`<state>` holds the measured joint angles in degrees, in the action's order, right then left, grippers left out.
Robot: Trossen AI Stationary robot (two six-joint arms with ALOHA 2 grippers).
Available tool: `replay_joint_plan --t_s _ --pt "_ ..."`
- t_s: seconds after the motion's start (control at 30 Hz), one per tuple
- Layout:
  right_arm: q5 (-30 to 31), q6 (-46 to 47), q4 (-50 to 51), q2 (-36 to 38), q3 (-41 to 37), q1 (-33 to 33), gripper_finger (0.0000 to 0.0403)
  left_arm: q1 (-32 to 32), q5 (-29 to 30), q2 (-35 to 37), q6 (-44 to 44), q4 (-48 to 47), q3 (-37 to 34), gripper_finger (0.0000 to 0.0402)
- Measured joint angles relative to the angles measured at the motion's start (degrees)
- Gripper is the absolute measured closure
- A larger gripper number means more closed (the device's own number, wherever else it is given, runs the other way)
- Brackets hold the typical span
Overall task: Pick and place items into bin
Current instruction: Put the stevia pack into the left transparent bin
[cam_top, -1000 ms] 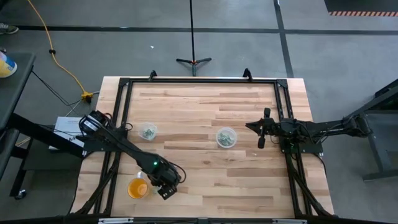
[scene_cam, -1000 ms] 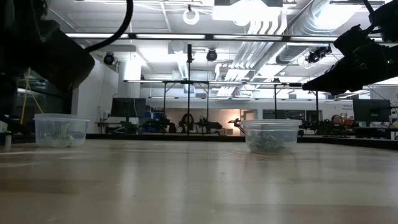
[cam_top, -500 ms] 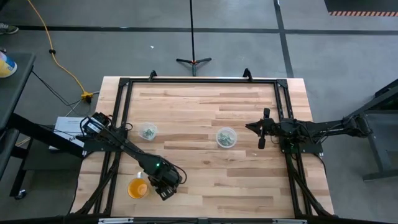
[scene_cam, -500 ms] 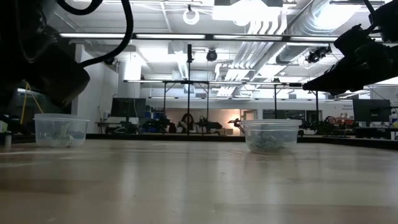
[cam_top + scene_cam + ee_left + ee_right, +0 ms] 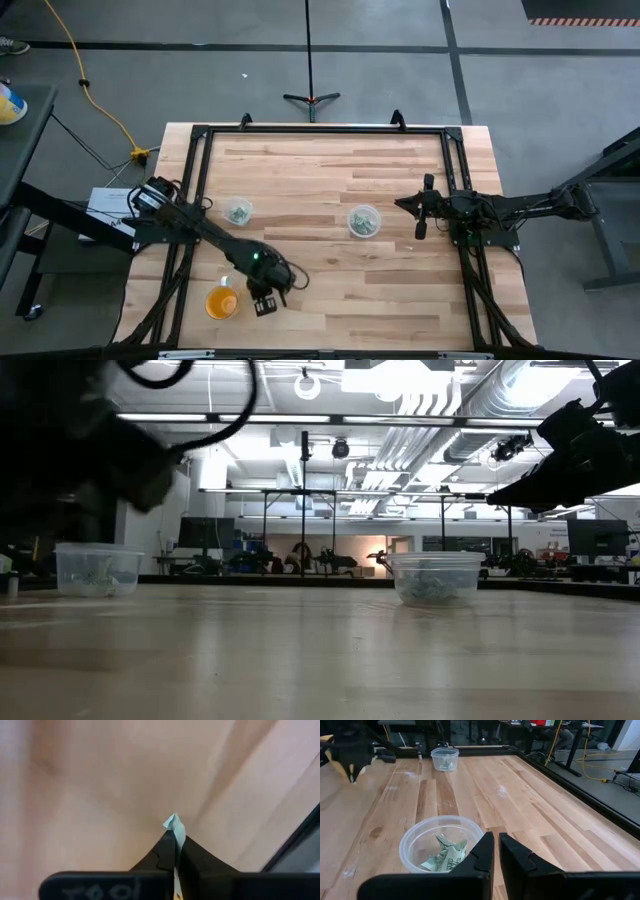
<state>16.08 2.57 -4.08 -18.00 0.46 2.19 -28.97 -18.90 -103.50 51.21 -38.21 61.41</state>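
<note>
My left gripper (image 5: 263, 306) is over the near left part of the table, right of an orange cup (image 5: 221, 302). In its wrist view it (image 5: 175, 836) is shut on one item, a small pale scrap (image 5: 174, 822) that juts out past the fingertips above the wood. My right gripper (image 5: 398, 204) hovers shut at the table's right, just right of a clear bin (image 5: 442, 847) holding crumpled green scraps. A second clear tub (image 5: 238, 211) with scraps stands to the left. My left gripper pinches the pale scrap between its two fingertips; the scrap's tip (image 5: 173, 820) sticks out beyond them. The fingers point down at the table from above. Whether the scrap still touches the wood, I cannot tell.
A dark metal frame (image 5: 320, 130) runs around the tabletop's edges. Bare wood lies between the two clear tubs (image 5: 435, 578) (image 5: 97, 570) and across the near middle. The room behind holds racks and stands beyond the far edge.
My left gripper has shut on the scrap beside the orange cup and has shifted a little toward the table's far side; its arm has swung slightly. My right arm has kept still.
</note>
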Motion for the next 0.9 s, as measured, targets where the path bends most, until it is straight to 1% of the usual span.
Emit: replay_joint_plan --t_s 0.07,0.17,0.2,0.3,0.47,0.63,0.8,0.9 --pt "0.0 0.0 0.0 0.0 0.0 0.0 0.0384 1.9 2.1 1.6 -4.7 -0.9 0.0 0.0357" --pt "0.0 0.0 0.0 0.0 0.0 0.0 0.0382 5.5 7.7 4.7 -11.0 -3.9 0.1 0.0379" --pt "0.0 0.0 0.0 0.0 0.0 0.0 0.0382 6.9 10.0 5.9 -13.0 -5.3 0.1 0.038" --pt "0.0 0.0 0.0 0.0 0.0 0.0 0.0384 11.2 14.4 9.5 -17.1 -9.8 0.1 0.038" --pt "0.0 0.0 0.0 0.0 0.0 0.0 0.0386 17.0 19.1 15.9 -23.1 -17.8 0.1 0.0366" --pt "0.0 0.0 -0.1 0.0 0.0 0.0 0.0382 22.9 26.7 21.4 -24.0 -30.3 0.0 0.0379" --pt "0.0 0.0 0.0 0.0 0.0 0.0 0.0386 29.4 28.2 24.4 -25.1 -32.3 -1.2 0.0379" --pt "0.0 0.0 -0.1 0.0 0.0 0.0 0.0386 32.4 28.0 24.6 -27.1 -33.4 -2.3 0.0368"
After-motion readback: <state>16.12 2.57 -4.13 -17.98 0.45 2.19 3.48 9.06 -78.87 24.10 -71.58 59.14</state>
